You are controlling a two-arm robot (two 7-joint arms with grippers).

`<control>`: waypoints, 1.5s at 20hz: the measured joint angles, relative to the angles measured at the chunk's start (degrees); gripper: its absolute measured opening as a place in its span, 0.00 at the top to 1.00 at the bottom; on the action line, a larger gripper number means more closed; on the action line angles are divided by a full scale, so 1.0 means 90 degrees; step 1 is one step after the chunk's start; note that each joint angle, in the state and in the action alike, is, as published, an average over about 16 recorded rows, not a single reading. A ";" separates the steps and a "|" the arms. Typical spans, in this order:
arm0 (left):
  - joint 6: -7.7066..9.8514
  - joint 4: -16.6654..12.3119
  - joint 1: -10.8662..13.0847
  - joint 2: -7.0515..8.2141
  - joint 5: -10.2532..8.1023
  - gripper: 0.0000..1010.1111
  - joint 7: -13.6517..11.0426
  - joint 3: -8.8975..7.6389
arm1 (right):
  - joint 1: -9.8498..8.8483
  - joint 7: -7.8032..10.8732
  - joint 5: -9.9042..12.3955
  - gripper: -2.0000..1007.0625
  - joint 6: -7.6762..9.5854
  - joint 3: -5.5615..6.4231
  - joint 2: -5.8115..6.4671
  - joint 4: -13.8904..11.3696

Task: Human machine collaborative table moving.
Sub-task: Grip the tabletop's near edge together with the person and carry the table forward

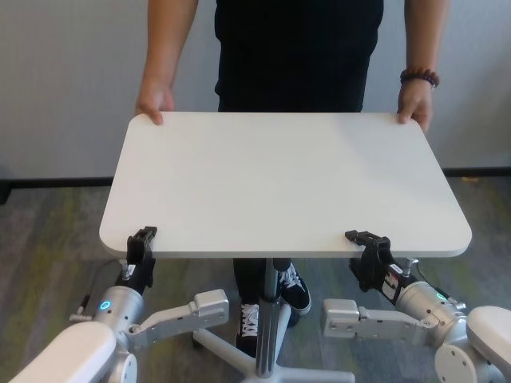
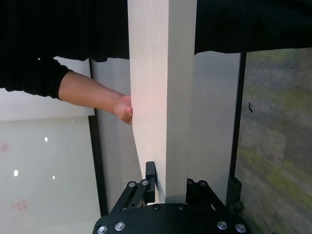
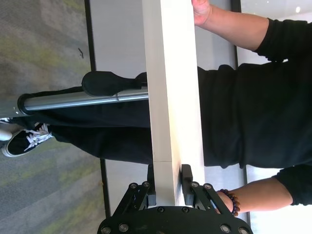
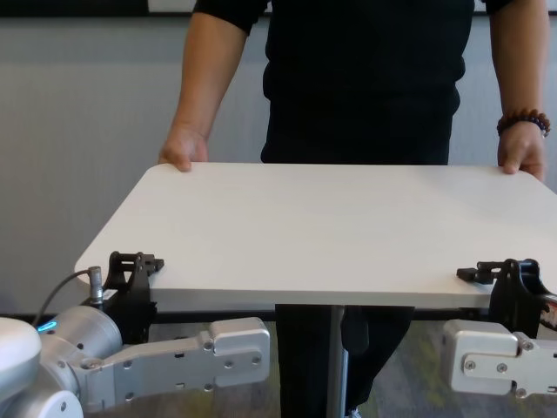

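I had L gripper (image 1: pixel 142 239) & R gripper (image 1: pixel 365 242) clamped tight on table (image 1: pixel 279 179) near edge; human (image 1: pixel 297 48) held far corners.

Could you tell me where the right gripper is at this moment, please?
In the head view, the right gripper is shut on the table's near edge, by its right corner, opposite the person's hand with the bracelet.

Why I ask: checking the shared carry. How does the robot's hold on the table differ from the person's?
The left gripper and right gripper clamp the table's near edge; the person's hands grip its far corners. The grippers are black claws, the hands bare. Both hold at two points.
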 joint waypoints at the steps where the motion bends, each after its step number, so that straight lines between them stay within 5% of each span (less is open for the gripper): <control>1: -0.0008 0.0018 -0.0002 -0.0003 -0.0009 0.75 0.0007 0.0002 | 0.0002 0.0009 0.0002 0.71 0.0003 -0.0004 -0.0001 0.0004; 30: -0.0134 0.0259 -0.0036 -0.0019 -0.0120 0.74 0.0100 0.0025 | 0.0082 0.0099 0.0169 0.71 -0.0108 -0.0039 -0.0102 0.0229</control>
